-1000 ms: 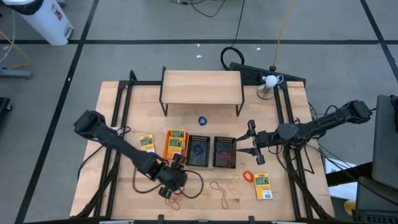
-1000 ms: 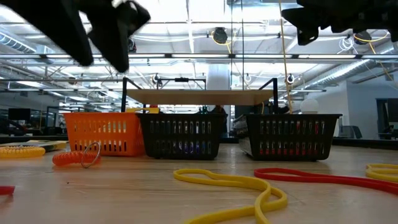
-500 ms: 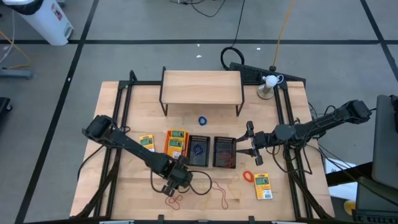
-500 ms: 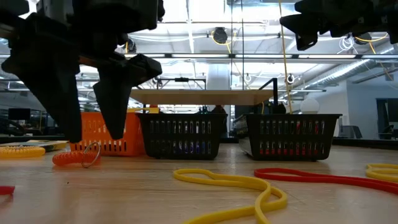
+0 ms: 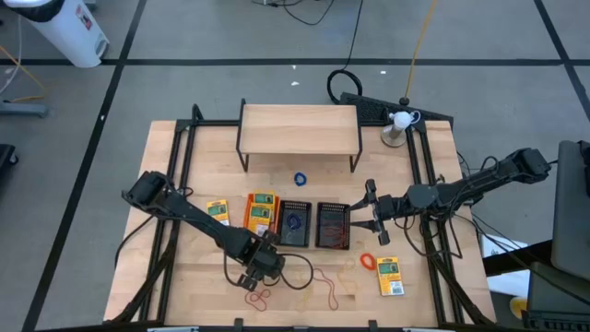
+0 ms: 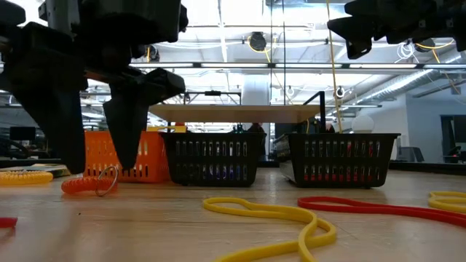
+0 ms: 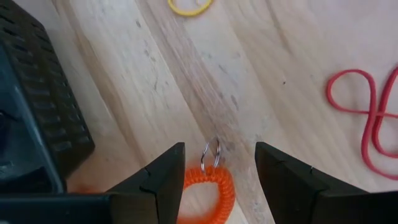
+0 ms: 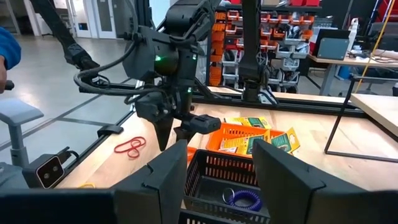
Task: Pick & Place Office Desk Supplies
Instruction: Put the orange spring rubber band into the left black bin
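Note:
My left gripper (image 5: 262,270) is open, pointing down over an orange coil loop with a metal ring (image 7: 210,186), which lies on the table just in front of the bins. Its fingers stand on either side of the coil (image 6: 87,183); I cannot tell whether they touch it. The orange bin (image 5: 261,214) holds yellow-and-green packs. Two black bins (image 5: 295,224) (image 5: 332,226) stand to its right; the first holds a blue-purple coil (image 8: 245,199). My right gripper (image 5: 371,219) is open and empty, held above the table just right of the black bins.
Loose packs lie on the table (image 5: 218,212) (image 5: 391,277). A red loop (image 7: 367,118), a yellow loop (image 6: 269,215) and a long red band (image 6: 357,206) lie near the front edge. A blue loop (image 5: 300,179) lies before the wooden shelf (image 5: 299,129). A second orange coil (image 5: 367,261) lies right of centre.
My left gripper has come down from high above the table toward the orange coil and stays open, its fingers now astride the coil. The coil has not moved.

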Available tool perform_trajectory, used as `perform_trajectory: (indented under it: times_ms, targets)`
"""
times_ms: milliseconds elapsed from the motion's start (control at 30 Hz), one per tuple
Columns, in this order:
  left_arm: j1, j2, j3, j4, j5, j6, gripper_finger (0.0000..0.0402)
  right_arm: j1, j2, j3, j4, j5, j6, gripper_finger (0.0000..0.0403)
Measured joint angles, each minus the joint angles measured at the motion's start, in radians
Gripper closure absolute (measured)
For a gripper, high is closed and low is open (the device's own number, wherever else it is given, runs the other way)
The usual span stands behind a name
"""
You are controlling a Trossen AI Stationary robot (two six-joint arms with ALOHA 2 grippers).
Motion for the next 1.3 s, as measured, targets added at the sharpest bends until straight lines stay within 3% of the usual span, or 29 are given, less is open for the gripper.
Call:
perform_trajectory:
  times_ms: [200, 567, 933, 1300]
  targets:
    - [0.0, 0.0, 0.0, -0.006, -0.001, -0.003, 0.024, 0.0, 0.0, 0.0, 0.003, 0.0, -0.001, 0.0232]
    - [0.002, 0.006, 0.0, -0.053, -0.012, 0.001, 0.0393, 0.0, 0.0, 0.0, 0.003, 0.0, -0.002, 0.0232]
    - [0.018, -0.009, 0.0, -0.029, -0.057, 0.006, 0.04, 0.0, 0.0, 0.0, 0.003, 0.045, -0.002, 0.0232]
    - [0.024, -0.226, 0.0, 0.08, -0.116, -0.003, 0.0401, 0.0, 0.0, 0.0, 0.009, 0.046, -0.001, 0.0232]
